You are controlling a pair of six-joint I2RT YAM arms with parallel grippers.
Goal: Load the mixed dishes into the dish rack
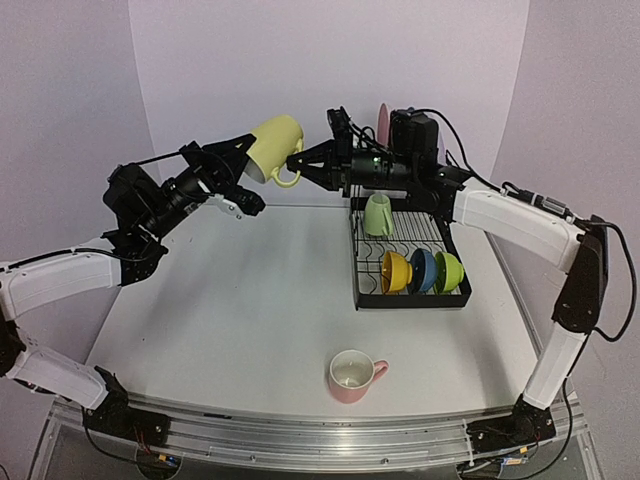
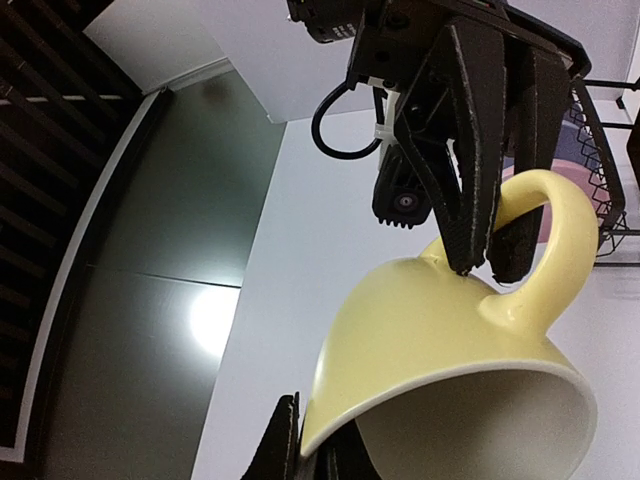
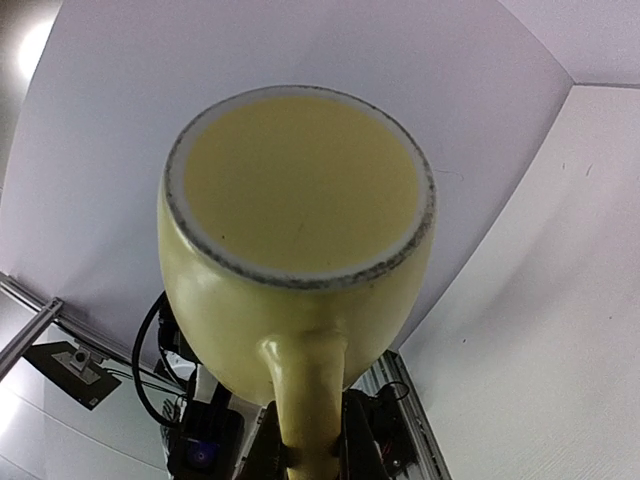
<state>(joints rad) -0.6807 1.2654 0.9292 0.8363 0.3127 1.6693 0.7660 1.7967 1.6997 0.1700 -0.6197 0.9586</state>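
While both arms grip it, the yellow mug point(image 1: 272, 145) hangs tilted in mid-air at 12 o'clock over the bench point(image 1: 250, 310).
Its rim is pinched by the left fingers point(image 2: 287, 445), and the right fingers point(image 2: 470, 150) are clamped narrow on the handle. The dish rack point(image 1: 358, 292) sits at 3 o'clock, and the pink mug point(image 1: 352, 375) stands upright at 6.

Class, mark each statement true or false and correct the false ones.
The glossy yellow ceramic mug stands on the white table. False: the left gripper and right gripper hold it in the air.
The right gripper pinches the mug's handle. True.
The glossy pink ceramic mug sits in the black wire dish rack. False: it stands on the table.
A yellow ceramic bowl, a blue ceramic bowl and a green ceramic bowl stand on edge in the rack. True.
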